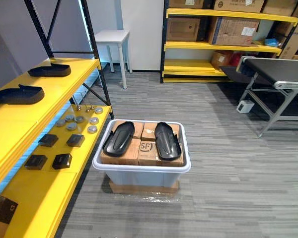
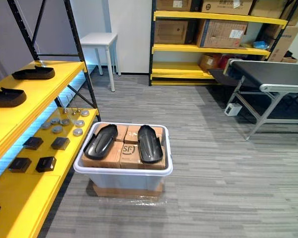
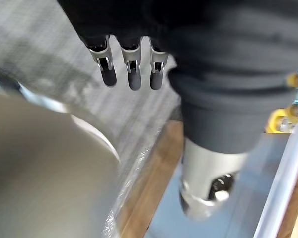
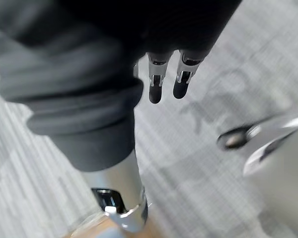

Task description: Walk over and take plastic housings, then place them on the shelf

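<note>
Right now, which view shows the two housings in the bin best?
Left eye view: both housings lie whole and centred on the boxes in the bin. Right eye view matches it. Wrist views face the floor.

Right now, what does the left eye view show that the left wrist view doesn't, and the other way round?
From the left eye view: two black plastic housings lying on cardboard boxes in the white bin, and two more on the yellow shelf. From the left wrist view: the left hand, fingers straight, hanging above the floor and holding nothing. Shared: the grey floor and the cardboard base under the bin.
</note>
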Controlling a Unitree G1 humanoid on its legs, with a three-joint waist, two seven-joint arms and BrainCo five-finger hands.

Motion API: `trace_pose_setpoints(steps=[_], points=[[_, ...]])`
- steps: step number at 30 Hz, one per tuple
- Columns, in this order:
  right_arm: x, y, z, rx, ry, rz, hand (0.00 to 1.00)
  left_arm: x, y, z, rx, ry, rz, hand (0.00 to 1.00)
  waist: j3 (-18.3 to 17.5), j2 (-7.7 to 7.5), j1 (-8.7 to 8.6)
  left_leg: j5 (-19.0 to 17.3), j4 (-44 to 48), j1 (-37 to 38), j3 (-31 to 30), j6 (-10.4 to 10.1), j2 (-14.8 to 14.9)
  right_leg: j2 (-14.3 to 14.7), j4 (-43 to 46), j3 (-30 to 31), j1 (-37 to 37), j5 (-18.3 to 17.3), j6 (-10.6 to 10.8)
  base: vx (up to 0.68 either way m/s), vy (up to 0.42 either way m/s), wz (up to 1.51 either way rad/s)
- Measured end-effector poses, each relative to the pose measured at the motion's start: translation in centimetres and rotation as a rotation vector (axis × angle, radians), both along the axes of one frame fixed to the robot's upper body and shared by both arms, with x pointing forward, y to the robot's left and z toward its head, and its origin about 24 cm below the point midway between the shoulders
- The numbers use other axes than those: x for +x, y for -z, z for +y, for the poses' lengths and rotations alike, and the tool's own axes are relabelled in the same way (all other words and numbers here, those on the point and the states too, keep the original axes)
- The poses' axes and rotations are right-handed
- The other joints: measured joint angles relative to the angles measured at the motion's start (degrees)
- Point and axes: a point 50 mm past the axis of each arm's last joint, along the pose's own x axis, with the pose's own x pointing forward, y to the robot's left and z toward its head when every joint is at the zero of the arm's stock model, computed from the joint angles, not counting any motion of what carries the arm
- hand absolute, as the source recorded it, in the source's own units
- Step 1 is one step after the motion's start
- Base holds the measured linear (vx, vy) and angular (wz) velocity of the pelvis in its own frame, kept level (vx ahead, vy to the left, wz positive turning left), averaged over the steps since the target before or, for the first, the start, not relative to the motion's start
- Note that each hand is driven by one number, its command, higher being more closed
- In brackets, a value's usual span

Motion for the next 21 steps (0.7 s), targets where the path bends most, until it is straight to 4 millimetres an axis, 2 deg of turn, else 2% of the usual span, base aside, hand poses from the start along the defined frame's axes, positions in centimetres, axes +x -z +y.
trace_pose_setpoints(steps=[1, 2, 4, 6, 7, 8, 9, 11, 12, 13, 14, 16, 18, 21], points=[[-0.1, 0.1, 0.0, 0.001, -0.006, 0.011, 0.00, -1.4, 0.4, -0.3, -0.011, 0.008, 0.046, 0.00, -0.88, 0.54, 0.34, 7.52, -5.33, 0.90, -0.33, 3.17, -1.15, -0.62, -0.09, 1.81, 1.14, -1.72, 1.37, 0.50, 0.208, -0.32], [-0.3, 0.2, 0.5, 0.008, -0.020, 0.019, 0.00, -1.7, 0.4, 0.1, 0.000, 0.005, 0.055, 0.00, -1.63, -1.17, -0.28, 6.98, -7.76, 2.10, 0.12, 3.72, -3.49, -2.99, -0.10, 1.93, 1.12, -1.72, 1.39, 0.51, 0.194, -0.11], [-0.6, 0.3, 0.4, 0.001, -0.017, 0.029, 0.00, -1.5, 0.4, 0.6, 0.013, 0.017, 0.060, 0.00, -1.57, -1.87, -0.08, 5.18, -6.92, 2.19, 0.40, 4.67, -4.89, -4.60, 1.09, 2.05, 1.26, -1.61, 1.82, 0.55, 0.183, 0.15], [0.4, 0.0, 0.6, -0.016, -0.064, 0.014, 0.00, -2.0, 0.5, 0.7, 0.013, 0.018, 0.076, 0.00, -1.47, -1.87, 0.12, 3.07, -6.86, 4.41, 0.94, 5.00, -4.75, -5.32, 10.40, 2.77, -1.45, -2.39, 3.37, 0.39, 0.125, -0.12], [1.9, -0.5, 1.0, -0.037, -0.120, -0.030, 0.00, -1.9, 0.4, 1.1, 0.026, 0.043, 0.083, 0.00, -0.68, -1.85, 0.04, 2.41, -9.15, 8.72, 1.45, 5.26, -4.25, -6.07, 24.48, 3.57, -6.68, -1.98, 5.96, 0.34, 0.061, -0.16], [2.9, -1.1, 1.3, -0.064, -0.167, -0.065, 0.00, -1.7, 0.3, 1.6, 0.041, 0.059, 0.081, 0.00, -0.26, -1.76, -0.17, 2.31, -10.85, 11.13, 1.65, 5.28, -4.10, -6.43, 30.37, 4.39, -9.16, -4.24, 7.48, 0.39, 0.056, -0.10], [3.5, -1.5, 1.4, -0.086, -0.198, -0.094, 0.00, -1.6, 0.2, 1.8, 0.051, 0.071, 0.081, 0.00, -0.40, -1.90, -0.31, 2.32, -11.80, 12.28, 1.63, 5.27, -4.04, -6.66, 31.45, 4.22, -10.49, -5.46, 7.14, 0.27, -0.017, -0.01], [6.2, -4.3, 1.3, -0.205, -0.295, -0.242, 0.00, 0.2, -0.7, 2.9, 0.098, 0.087, 0.021, 0.00, -0.54, -2.03, -0.37, 2.48, -14.26, 14.90, 1.67, 4.94, -3.53, -6.29, 25.72, 4.71, -15.27, -6.62, 6.48, 0.24, -0.083, 0.07], [6.8, -5.1, 1.2, -0.238, -0.309, -0.285, 0.00, 0.7, -0.9, 3.1, 0.111, 0.088, 0.004, 0.00, -0.55, -2.04, -0.46, 2.52, -14.59, 15.00, 1.42, 4.59, -3.35, -5.82, 22.40, 5.60, -16.30, -6.44, 6.22, 0.23, -0.159, 0.25], [7.9, -6.8, 1.1, -0.313, -0.344, -0.357, 0.00, 1.2, -1.4, 3.7, 0.140, 0.087, -0.021, 0.00, -0.94, -3.04, -1.05, 2.38, -14.65, 14.87, 0.48, 3.87, -3.70, -4.99, 13.60, 7.97, -17.07, -3.13, 5.37, 0.25, -0.202, 0.47], [8.2, -7.9, 0.8, -0.377, -0.365, -0.397, 0.00, 1.4, -1.5, 3.8, 0.144, 0.079, -0.032, 0.00, -0.93, -3.04, -1.86, 1.69, -14.67, 15.22, -1.11, 2.73, -4.20, -4.93, 12.44, 7.69, -16.55, 2.16, 4.37, 0.26, -0.202, 0.45], [8.6, -10.1, 0.1, -0.501, -0.402, -0.454, 0.00, 0.7, -1.1, 3.0, 0.123, 0.067, -0.015, 0.00, -2.22, -1.46, -1.51, 1.67, -16.19, 15.57, -1.60, 1.88, -2.08, -2.91, 10.66, 7.34, -15.82, 2.46, 4.06, 0.25, -0.174, 0.07], [9.8, -12.5, 0.4, -0.584, -0.440, -0.550, 0.00, 0.3, -0.8, 2.3, 0.106, 0.053, -0.007, 0.00, -2.28, -0.90, -1.64, 1.97, -18.13, 15.34, -2.22, 1.07, -0.96, -1.56, 8.74, 6.90, -15.81, 2.94, 3.40, 0.18, -0.155, -0.07], [11.5, -15.3, 0.4, -0.675, -0.413, -0.659, 0.00, 1.2, -0.7, 0.7, 0.080, 0.103, -0.029, 0.00, -0.39, -1.27, -1.63, 2.15, -18.10, 13.13, -4.54, 0.69, -0.78, -1.43, 6.74, 4.88, -15.88, 3.57, 3.12, 0.08, -0.056, 0.25]])
